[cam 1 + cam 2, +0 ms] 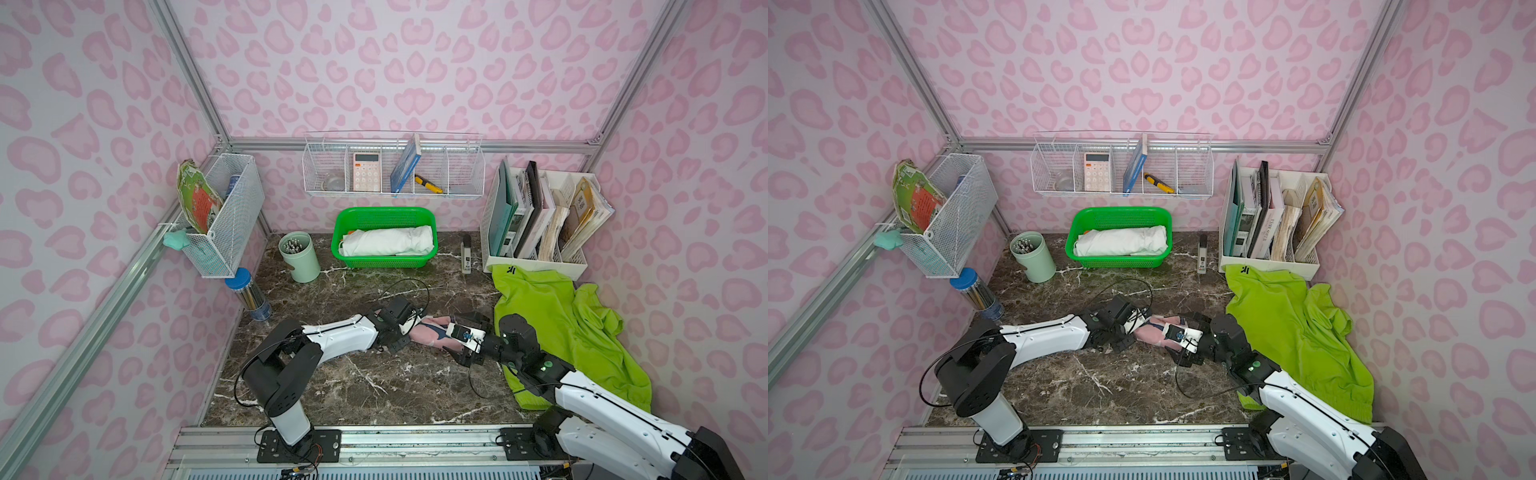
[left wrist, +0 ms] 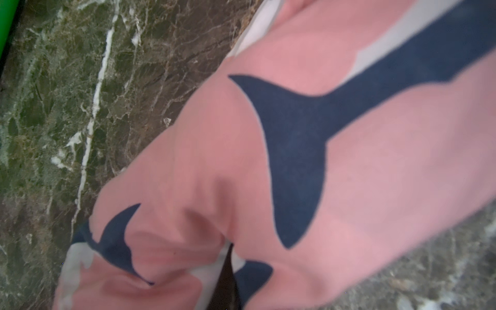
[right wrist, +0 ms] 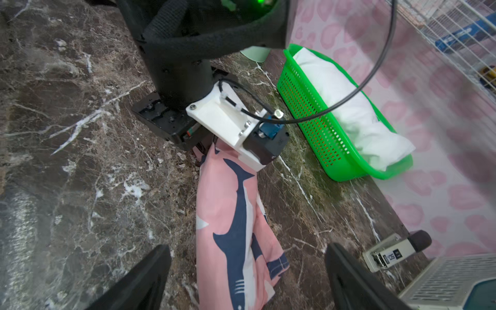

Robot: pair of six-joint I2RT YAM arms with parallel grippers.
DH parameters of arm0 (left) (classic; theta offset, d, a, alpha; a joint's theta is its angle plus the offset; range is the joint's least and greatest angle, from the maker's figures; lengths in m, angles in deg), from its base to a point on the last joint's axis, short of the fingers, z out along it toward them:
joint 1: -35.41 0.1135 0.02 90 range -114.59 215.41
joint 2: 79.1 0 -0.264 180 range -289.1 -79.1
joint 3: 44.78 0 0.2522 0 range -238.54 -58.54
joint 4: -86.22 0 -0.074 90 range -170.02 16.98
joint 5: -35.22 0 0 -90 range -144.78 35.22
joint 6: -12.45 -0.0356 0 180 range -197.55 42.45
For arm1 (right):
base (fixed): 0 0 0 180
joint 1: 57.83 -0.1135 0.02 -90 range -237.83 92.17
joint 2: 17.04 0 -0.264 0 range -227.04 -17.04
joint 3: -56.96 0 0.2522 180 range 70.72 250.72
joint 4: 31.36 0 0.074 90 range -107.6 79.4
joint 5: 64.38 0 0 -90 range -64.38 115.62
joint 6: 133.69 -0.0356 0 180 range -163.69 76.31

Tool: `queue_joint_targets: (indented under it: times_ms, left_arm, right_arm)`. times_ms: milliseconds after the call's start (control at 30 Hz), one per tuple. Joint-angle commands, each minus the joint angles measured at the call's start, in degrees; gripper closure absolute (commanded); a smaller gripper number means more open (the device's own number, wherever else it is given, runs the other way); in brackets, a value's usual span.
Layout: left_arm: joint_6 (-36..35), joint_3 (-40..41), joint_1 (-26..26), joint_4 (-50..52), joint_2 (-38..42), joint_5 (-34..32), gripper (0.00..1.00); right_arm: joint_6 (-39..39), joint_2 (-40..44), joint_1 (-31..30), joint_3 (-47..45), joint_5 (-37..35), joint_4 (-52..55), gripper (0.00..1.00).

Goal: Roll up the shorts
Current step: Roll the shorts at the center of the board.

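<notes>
Top pair overhead, wide — wrist views close, sharing pink shorts [image 2: 204,161].

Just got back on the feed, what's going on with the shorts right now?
Both arms are on the pink shark-print shorts, which lie as a narrow bundle mid-table. The left pincer is shut on one end. The right pincer stands open, its jaws above the other end, not gripping. The lime green shorts lie crumpled and unrolled under the right arm. A white cloth bundle sits in the green basket.
</notes>
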State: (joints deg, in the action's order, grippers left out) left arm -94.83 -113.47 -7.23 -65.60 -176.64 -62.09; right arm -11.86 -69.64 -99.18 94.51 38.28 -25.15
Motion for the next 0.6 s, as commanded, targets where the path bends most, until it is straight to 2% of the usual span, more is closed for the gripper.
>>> queue_joint_targets:
  times_ms: [0,200,300,567]
  left_arm:
    - [1.7,-0.78,0.35,0.95,-0.37,2.12,1.0]
    - [1.98,-1.22,0.36,1.66,-0.7,2.57,1.0]
    - [1.86,-1.48,0.36,2.1,-0.65,2.74,1.0]
    - [1.9,-1.65,0.43,2.32,-0.54,3.23,1.0]
  right_arm:
    - [3.15,-1.7,-3.64,0.12,-5.46,-0.05,0.06]
    - [3.0,-6.21,-6.78,-1.65,-5.99,-4.36,0.06]
    - [1.71,-8.74,-6.66,-2.08,-8.29,-7.69,0.07]
    - [5.69,-19.49,-4.47,0.72,-7.64,-9.92,0.14]
